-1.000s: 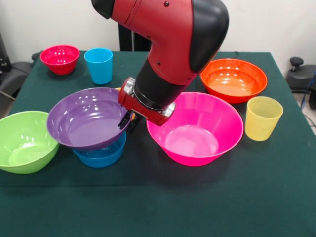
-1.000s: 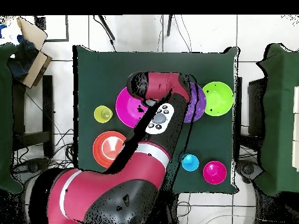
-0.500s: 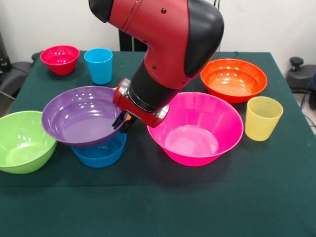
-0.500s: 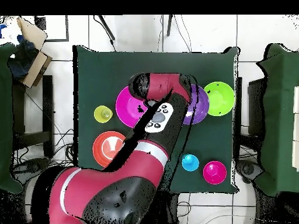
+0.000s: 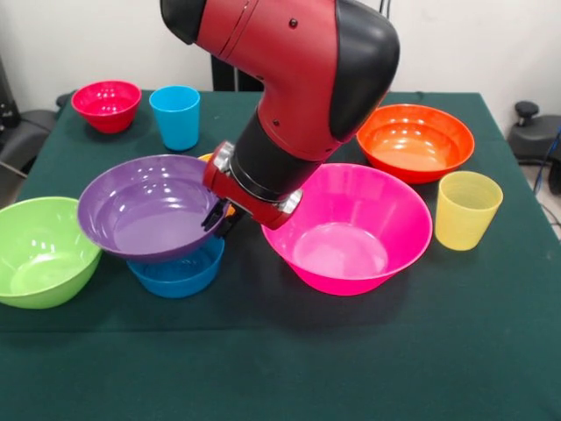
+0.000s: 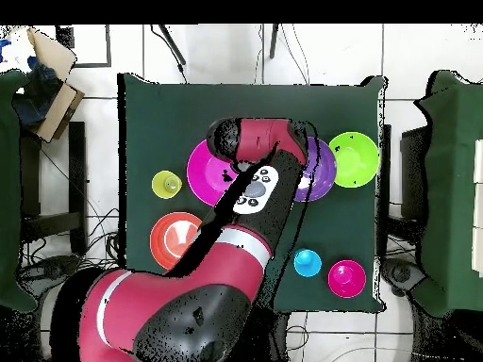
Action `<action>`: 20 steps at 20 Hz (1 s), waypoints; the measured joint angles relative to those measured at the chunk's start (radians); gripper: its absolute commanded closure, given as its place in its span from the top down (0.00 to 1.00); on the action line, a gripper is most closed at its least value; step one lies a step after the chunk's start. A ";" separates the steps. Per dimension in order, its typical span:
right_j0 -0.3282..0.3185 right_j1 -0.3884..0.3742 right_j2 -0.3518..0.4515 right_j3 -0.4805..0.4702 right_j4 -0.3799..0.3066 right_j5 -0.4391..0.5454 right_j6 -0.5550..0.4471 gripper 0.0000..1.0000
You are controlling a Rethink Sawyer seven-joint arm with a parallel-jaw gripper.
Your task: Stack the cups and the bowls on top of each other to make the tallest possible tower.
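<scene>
In the front view my gripper (image 5: 219, 217) is shut on the right rim of the purple bowl (image 5: 145, 206). That bowl sits tilted over the mid blue bowl (image 5: 180, 274), covering most of it. The big pink bowl (image 5: 346, 230) stands just right of the gripper. An orange-yellow sliver (image 5: 209, 159) peeks out behind the purple rim. From overhead the arm (image 6: 255, 189) hides the gripper and lies across the purple bowl (image 6: 323, 172) and the pink bowl (image 6: 203, 170).
The lime green bowl (image 5: 39, 250) is at the left edge. The red bowl (image 5: 106, 103) and sky blue cup (image 5: 175, 116) stand at the far left. At the right are the orange bowl (image 5: 414, 140) and the pale yellow cup (image 5: 467, 209).
The gripper and the purple bowl shifted a little to the left over the blue bowl, then eased back slightly. Nothing else moved.
</scene>
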 measured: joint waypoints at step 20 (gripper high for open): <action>0.001 0.025 0.000 -0.028 0.002 -0.057 0.037 0.00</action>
